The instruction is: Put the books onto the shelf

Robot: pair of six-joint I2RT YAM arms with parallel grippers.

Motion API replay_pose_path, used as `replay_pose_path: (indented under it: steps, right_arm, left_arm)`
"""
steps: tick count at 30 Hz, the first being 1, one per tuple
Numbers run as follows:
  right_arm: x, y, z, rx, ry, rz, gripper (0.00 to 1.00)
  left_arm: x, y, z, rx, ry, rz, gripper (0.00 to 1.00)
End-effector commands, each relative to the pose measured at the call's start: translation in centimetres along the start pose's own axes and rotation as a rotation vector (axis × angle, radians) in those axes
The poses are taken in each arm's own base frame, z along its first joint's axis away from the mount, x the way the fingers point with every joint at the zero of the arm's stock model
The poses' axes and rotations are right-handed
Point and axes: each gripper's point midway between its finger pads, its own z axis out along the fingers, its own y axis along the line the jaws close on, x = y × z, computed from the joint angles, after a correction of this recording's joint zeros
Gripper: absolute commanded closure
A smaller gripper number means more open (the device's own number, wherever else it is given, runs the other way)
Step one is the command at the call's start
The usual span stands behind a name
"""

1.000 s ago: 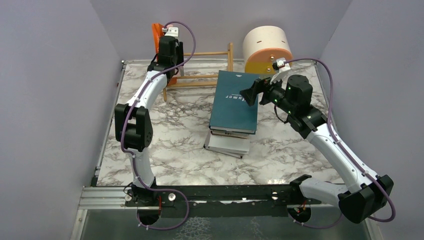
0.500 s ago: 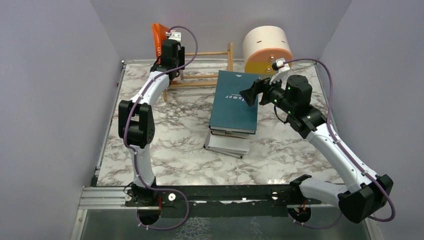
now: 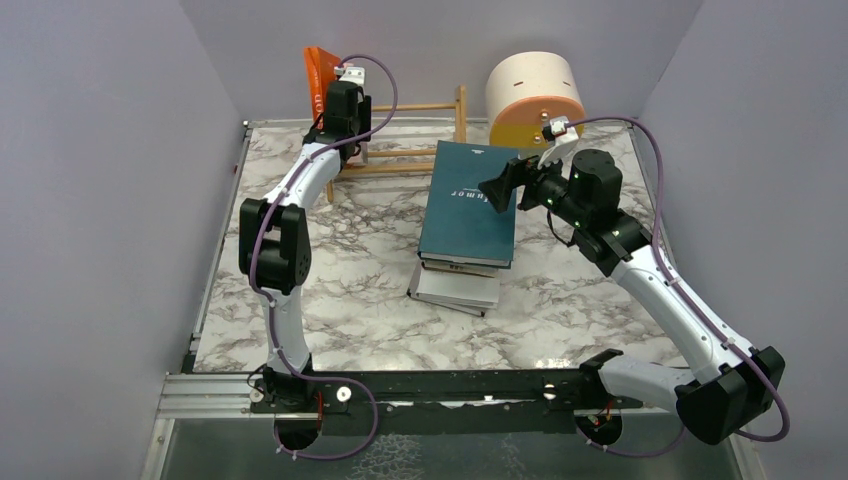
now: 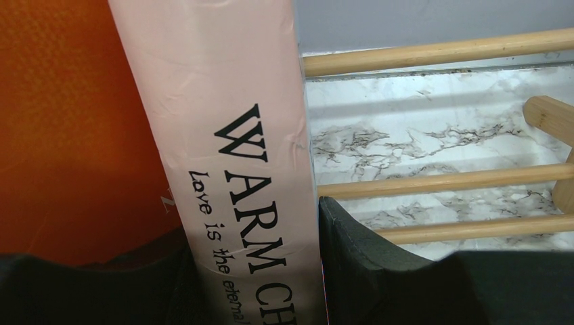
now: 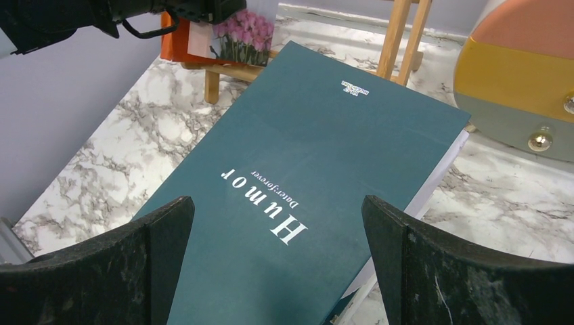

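If the pink book point(image 4: 223, 101) is released while it is tilted, as it is seen now, it can fall sideways onto the open rails of the shelf point(image 4: 433, 51), or it can push the orange book point(image 4: 68, 122) that stands just beside it. Whether its lower edge already rests on the shelf cannot be told, because this part is hidden. A second risk is judged at the stack point(image 3: 455, 285) on the surface point(image 3: 340, 270): the teal book point(image 5: 325, 135) on top is wide and lies flat, so a grasp from above is likely to slide it or to shift the books under it. The pink book is pinched at its spine between the left fingers point(image 4: 359, 264), one on each side, and it is held nearly upright at the left end of the shelf. The right fingers point(image 5: 156, 250) are spread wide and nothing is held between them. They hang above the near part of the teal cover, which lies between and below them, apart from both pads.
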Motion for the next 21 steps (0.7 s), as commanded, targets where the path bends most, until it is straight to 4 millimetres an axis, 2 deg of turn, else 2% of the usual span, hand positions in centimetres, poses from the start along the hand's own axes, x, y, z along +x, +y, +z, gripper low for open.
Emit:
replay_pose_path:
  steps: [1,8,21]
  right_arm:
    - [-0.2,0.4,0.2,-0.024,-0.011,-0.016,0.07]
    - [-0.1,0.4,0.1,-0.022,-0.01,-0.015,0.07]
    - [-0.1,0.6,0.1,-0.034,-0.01,-0.012,0.07]
  left_arm:
    - [-0.4,0.5,0.8,-0.036,-0.034,0.003,1.0]
    - [0.1,0.7,0.9,-0.046,-0.019,-0.004,1.0]
    - [-1.7,1.3,-0.6,-0.071,-0.047,-0.024,0.83]
